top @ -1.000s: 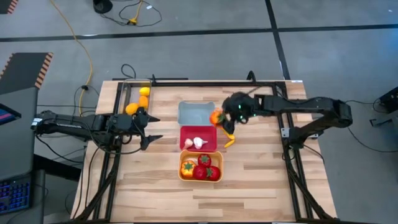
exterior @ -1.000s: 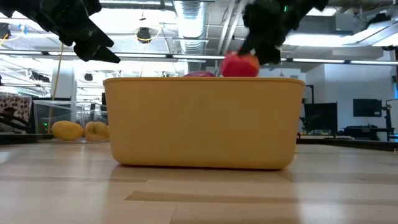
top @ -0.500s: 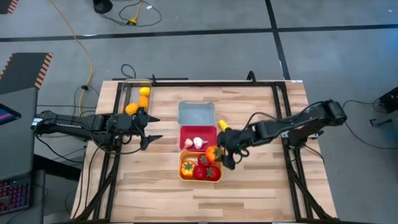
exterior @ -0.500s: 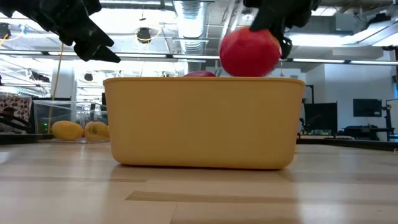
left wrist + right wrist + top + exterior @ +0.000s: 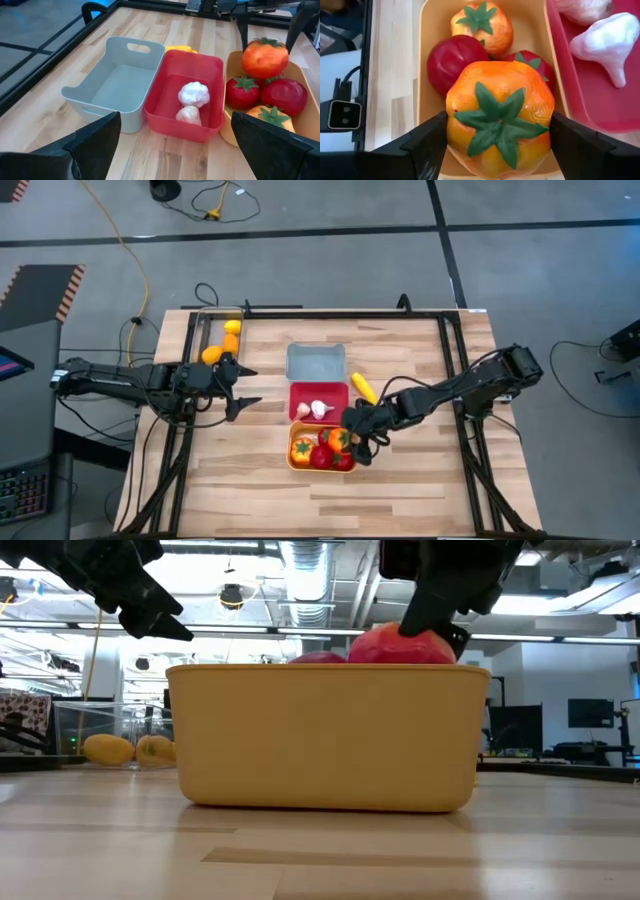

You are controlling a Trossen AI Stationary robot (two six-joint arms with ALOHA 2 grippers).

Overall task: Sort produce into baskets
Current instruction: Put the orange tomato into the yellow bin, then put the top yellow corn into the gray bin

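My right gripper (image 5: 349,438) is over the orange tub (image 5: 297,463), its fingers (image 5: 427,145) pressed against either side of an orange green-stemmed tomato (image 5: 499,117). The green star of the stem faces the wrist camera, so I've got it gripped across the middle. In the low view that fruit (image 5: 414,645) sits right at the tub's rim (image 5: 328,735), with the dark gripper directly above it.

Beneath the held piece, inside the tub, I can see a red tomato (image 5: 452,61), another red one with a green stem (image 5: 536,65) partly hidden behind my load, and a second orange green-stemmed tomato (image 5: 483,25) on the far side.

Just beside the gripper, the red tub (image 5: 592,95) holds two white garlic bulbs (image 5: 608,39). Beyond that sits the pale blue-grey tub (image 5: 115,82), and a long yellow piece (image 5: 364,389) lies on the table (image 5: 420,480) near my right arm.

My left gripper (image 5: 240,385) waits well apart from all this, jaws spread wide and holding nothing, next to the clear tray (image 5: 207,330) with its yellow and orange fruit (image 5: 230,340).
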